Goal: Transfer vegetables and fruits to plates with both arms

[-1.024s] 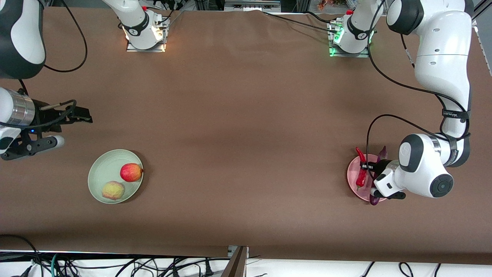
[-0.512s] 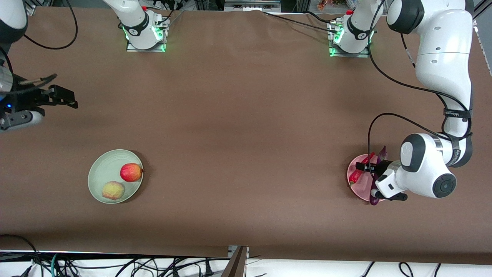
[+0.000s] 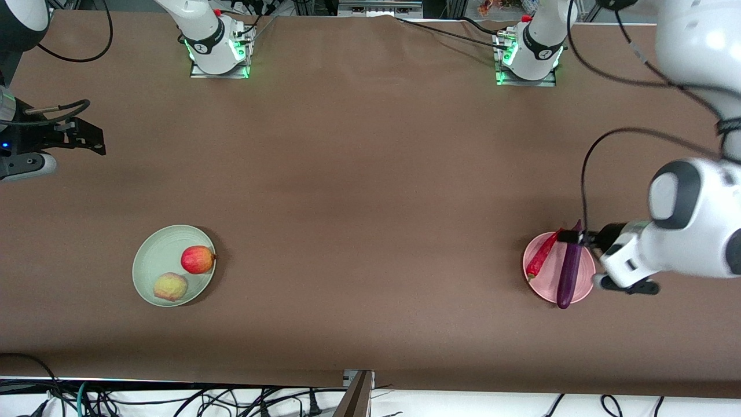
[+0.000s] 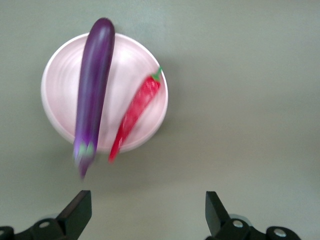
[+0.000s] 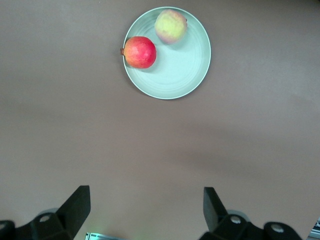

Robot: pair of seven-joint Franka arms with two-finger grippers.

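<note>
The pale pink plate [image 3: 549, 279] lies toward the left arm's end of the table. It holds the purple eggplant [image 3: 569, 267] and the red chili pepper [image 3: 542, 255], side by side. My left gripper [image 3: 579, 237] is open and empty, up in the air over the plate's edge. The left wrist view shows its own gripper [image 4: 147, 215], the plate [image 4: 57, 95], eggplant [image 4: 92, 97] and chili [image 4: 136, 111]. The mint green plate [image 3: 155, 255] holds the red pomegranate [image 3: 197, 259] and the peach [image 3: 171, 286]. My right gripper [image 3: 87, 138] is open and empty, raised over bare table.
The arm bases [image 3: 219, 55] [image 3: 527, 58] stand at the table's edge farthest from the front camera, with green lights on. Cables and a metal bracket [image 3: 356, 389] lie below the table's near edge. In the right wrist view the green plate [image 5: 187, 67] lies well off from the gripper [image 5: 145, 212].
My left gripper let go of the chili onto the pink plate, then rose and drew back toward its end of the table. My right gripper rose and moved away from the green plate.
</note>
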